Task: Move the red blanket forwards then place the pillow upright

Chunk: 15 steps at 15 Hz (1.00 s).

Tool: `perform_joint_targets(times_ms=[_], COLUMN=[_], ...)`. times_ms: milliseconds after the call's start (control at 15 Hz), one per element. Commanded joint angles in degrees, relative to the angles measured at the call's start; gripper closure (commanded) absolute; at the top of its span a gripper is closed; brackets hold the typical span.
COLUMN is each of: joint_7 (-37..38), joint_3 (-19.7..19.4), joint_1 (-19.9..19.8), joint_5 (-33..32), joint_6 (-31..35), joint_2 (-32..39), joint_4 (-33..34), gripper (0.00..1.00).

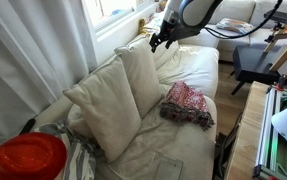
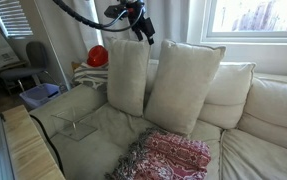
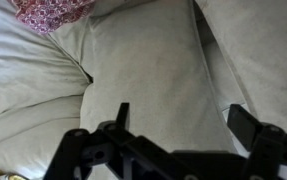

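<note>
Cream fabric covers the sofa (image 1: 178,150), and the pillow (image 1: 143,72) leans nearly upright against its back, touching a bigger cushion (image 1: 101,108) that stands beside it. The blanket (image 1: 186,103) lies crumpled on the seat just in front of the pillow, close to its base and toward the seat's front edge. The gripper (image 1: 163,38) hangs in the air above the pillow's top edge, jaws spread wide and holding nothing. In the wrist view its dark fingers (image 3: 121,115) stand apart over pale fabric, with the blanket at the top left corner. A shiny red round object (image 1: 25,158) sits at the sofa's end beyond the cushion.
</note>
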Motion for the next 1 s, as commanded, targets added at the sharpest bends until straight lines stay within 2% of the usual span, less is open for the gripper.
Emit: perform_joint_targets(times_ms=[0, 133, 333, 467, 533, 667, 933], joint_7=[-5.3, -9.0, -18.8, -21.4, -18.2, -20.6, -21.1], joint_3=[0.5, 1.8, 3.1, 3.0, 4.6, 4.4, 4.4], joint_1=[-1.0, -2.0, -3.1, -3.7, -4.2, -4.7, -4.8], joint_5=[-7.4, -10.1, -6.2, -5.3, -5.8, -5.1, -5.0], joint_6=[-2.7, -2.1, 0.4, 5.7, 1.7, 4.3, 4.5], joint_2=[-8.6, -12.8, -19.5, -22.5, -17.7, -20.6, -21.8], joint_4=[-7.2, -10.8, -16.9, -20.1, -14.8, -17.7, -18.8], gripper=[0.0, 0.0, 0.0, 0.0, 0.0, 0.0, 0.0])
